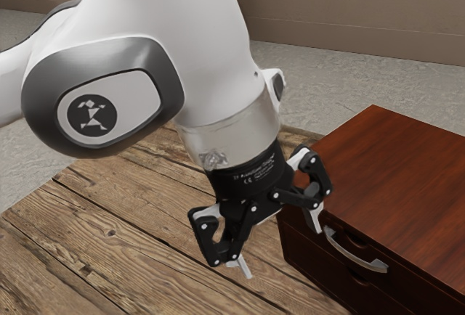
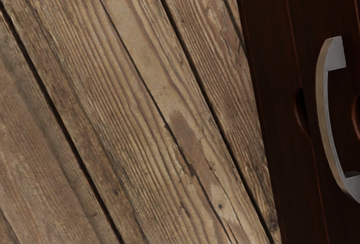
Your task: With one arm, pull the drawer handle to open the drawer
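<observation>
A dark red-brown wooden cabinet (image 1: 399,177) stands on the plank table at the exterior view's right. Its top drawer front (image 1: 341,260) carries a curved grey metal handle (image 1: 354,250). The drawer front sits flush with the cabinet body. My black gripper (image 1: 280,239) hangs just to the left of the cabinet's front, fingers spread wide and open, nothing between them. One fingertip (image 1: 316,219) is close to the handle's near end, apart from it. In the wrist view the handle (image 2: 329,114) lies off to one side of the drawer front (image 2: 287,114), beside bare planks.
The table (image 1: 109,242) is made of rough weathered planks, with its far edge running behind the arm. A carpeted floor (image 1: 349,75) and a brown wall lie beyond. My white arm fills the upper left of the exterior view.
</observation>
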Available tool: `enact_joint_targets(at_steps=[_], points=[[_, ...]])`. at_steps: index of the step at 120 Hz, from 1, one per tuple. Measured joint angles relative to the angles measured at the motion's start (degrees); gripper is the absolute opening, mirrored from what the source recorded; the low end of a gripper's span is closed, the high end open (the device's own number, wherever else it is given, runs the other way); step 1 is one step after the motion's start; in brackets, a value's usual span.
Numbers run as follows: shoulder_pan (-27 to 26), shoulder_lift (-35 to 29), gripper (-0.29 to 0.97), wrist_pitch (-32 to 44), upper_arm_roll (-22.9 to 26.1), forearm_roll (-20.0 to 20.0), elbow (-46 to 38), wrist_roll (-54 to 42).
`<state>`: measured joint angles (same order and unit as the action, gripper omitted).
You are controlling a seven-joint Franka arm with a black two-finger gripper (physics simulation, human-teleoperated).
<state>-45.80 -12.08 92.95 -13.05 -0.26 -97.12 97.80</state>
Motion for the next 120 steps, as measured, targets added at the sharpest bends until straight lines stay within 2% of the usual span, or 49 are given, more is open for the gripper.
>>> enact_joint_targets(at_steps=[20,46,64,96,120], points=[[-0.04,-0.68,0.68,-4.13,-0.02,0.19,-0.34,1.02],[-1.01,-0.73,0.68,-5.80,0.21,0.03,-0.98,2.31],[-2.06,-0.55,0.68,-3.19,0.28,-0.10,-4.16,2.10],[-1.00,1.59,0.68,2.11,0.05,0.00,-6.65,-4.23],[-0.75,1.92,0.68,5.16,-0.30,-0.33,-7.89,-2.63]])
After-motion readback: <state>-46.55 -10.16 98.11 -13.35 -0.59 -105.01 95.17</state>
